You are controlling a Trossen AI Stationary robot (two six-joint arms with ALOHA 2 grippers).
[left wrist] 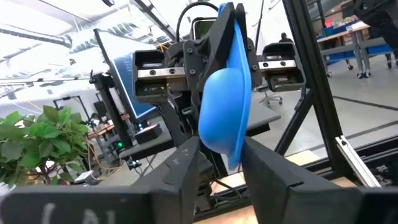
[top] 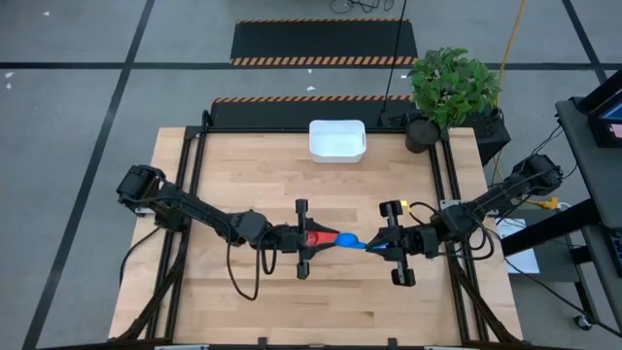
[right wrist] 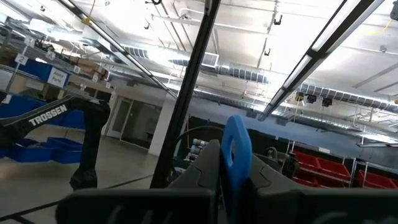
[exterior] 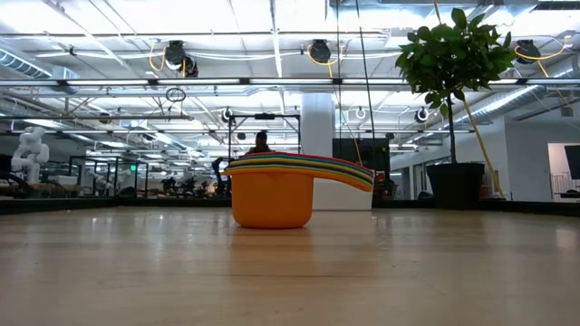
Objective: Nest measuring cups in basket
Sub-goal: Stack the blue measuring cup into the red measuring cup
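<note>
Two grippers meet over the middle of the wooden table point(top: 243, 301), seen from above, and share one light blue measuring cup point(top: 348, 240) held in the air between them. At nine o'clock from that cup, the left gripper point(top: 326, 238) stands with its dark fingers point(left wrist: 186, 163) partly apart, flanking the bowl of the cup; whether they already press on it cannot be told, and something red lies within the jaws that cannot be made out. At three o'clock from the cup, the right gripper point(top: 374, 245) is pressed together on the flat handle, pinching it edge-on, as its own wrist view shows. The likely reason for this arrangement is a hand-over or regrasp: one arm steadies the handle so that the other can take the bowl at a better angle for lowering. At twelve o'clock from the pair, near the far edge of the table, lies the white basket point(top: 337, 139), apparently without cups in it. The table-level view shows an orange cup point(exterior: 272, 201) with several coloured cups nested inside, so the blue one may be among the last to join them; a potted plant point(top: 451, 89) stands at the far right corner
</note>
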